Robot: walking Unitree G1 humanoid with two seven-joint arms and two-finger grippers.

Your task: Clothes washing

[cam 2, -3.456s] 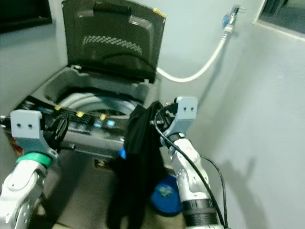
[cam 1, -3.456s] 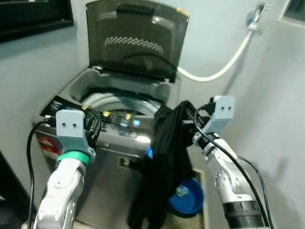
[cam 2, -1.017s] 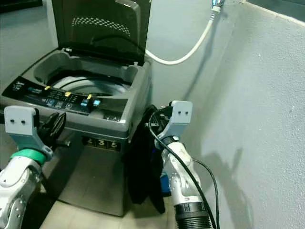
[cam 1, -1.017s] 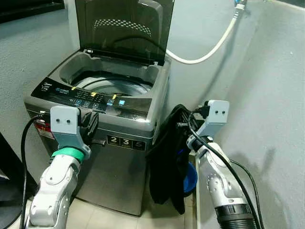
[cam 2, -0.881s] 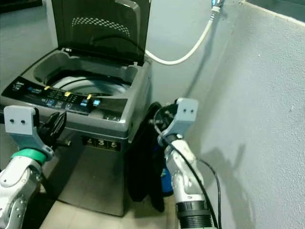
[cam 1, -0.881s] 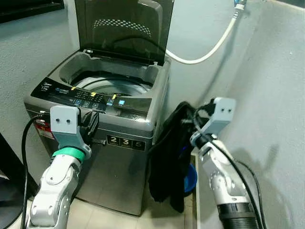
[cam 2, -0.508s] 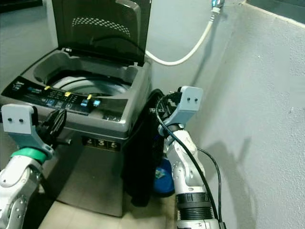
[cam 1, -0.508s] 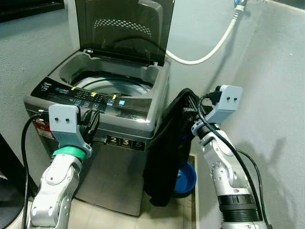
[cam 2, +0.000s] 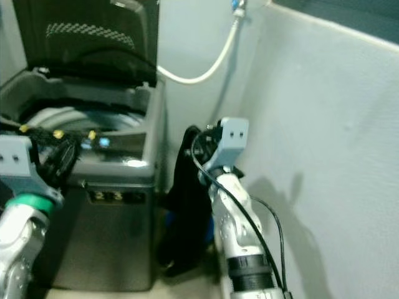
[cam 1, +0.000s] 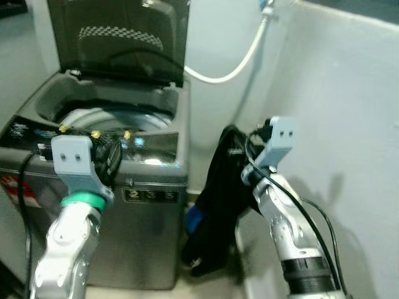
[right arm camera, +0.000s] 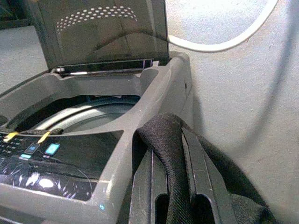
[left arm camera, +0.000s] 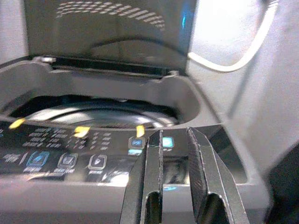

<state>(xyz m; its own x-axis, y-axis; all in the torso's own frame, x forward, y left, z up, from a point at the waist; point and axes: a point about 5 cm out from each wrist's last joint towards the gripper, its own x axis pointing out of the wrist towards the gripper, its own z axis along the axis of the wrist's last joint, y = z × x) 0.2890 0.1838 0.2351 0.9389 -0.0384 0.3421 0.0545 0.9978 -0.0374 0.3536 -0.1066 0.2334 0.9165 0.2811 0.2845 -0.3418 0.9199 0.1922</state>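
- One black garment (cam 1: 217, 205) hangs clamped in the right gripper (right arm camera: 174, 186), right of the open washing machine (cam 1: 100, 187).
- Left gripper (left arm camera: 174, 163), fingers slightly apart, holds nothing near the control panel (left arm camera: 70, 154).

Laundry corner of a home, tight and plain. Top-loading washing machine (cam 1: 124, 180) pushed against the back wall, dark tinted lid (cam 1: 118, 40) propped upright, steel drum (left arm camera: 103, 114) visible inside and a lit control panel (left arm camera: 70, 149) along the front edge. White inlet hose (cam 1: 230, 65) looping from a wall tap (cam 1: 267, 7) down behind the machine. Bare pale plastered walls (cam 2: 324, 156) closing in on the right. Blue basin (cam 1: 194, 219) down in the gap beside the machine, half hidden by a hanging black garment (cam 1: 218, 199).
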